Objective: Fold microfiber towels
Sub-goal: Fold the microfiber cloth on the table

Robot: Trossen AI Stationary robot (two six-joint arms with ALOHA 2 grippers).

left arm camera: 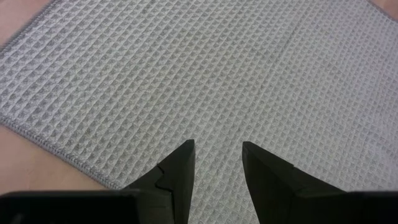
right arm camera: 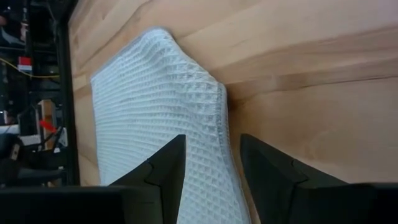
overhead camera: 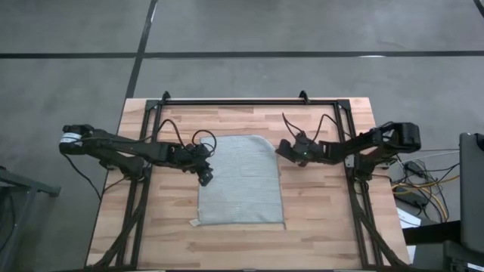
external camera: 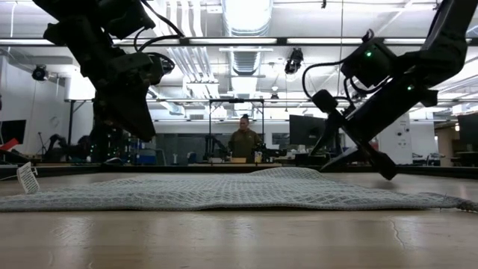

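The grey-green waffle-weave towel (overhead camera: 240, 181) lies spread flat on the wooden table, its small white tag (overhead camera: 195, 224) at the near left corner. Its far right corner (right arm camera: 163, 46) humps up a little. My left gripper (left arm camera: 217, 152) is open and hangs above the towel just inside its left edge, clear of the cloth in the low view (external camera: 142, 123). My right gripper (right arm camera: 213, 146) is open and low by the towel's right edge near the far corner. One finger is over the cloth and one over bare wood. It also shows in the high view (overhead camera: 283, 149).
A dark metal frame (overhead camera: 249, 100) runs along the table's far edge and down both sides under the arms. Bare wood (overhead camera: 325, 204) lies to the right of and in front of the towel. A person (external camera: 244, 140) stands in the room beyond the table.
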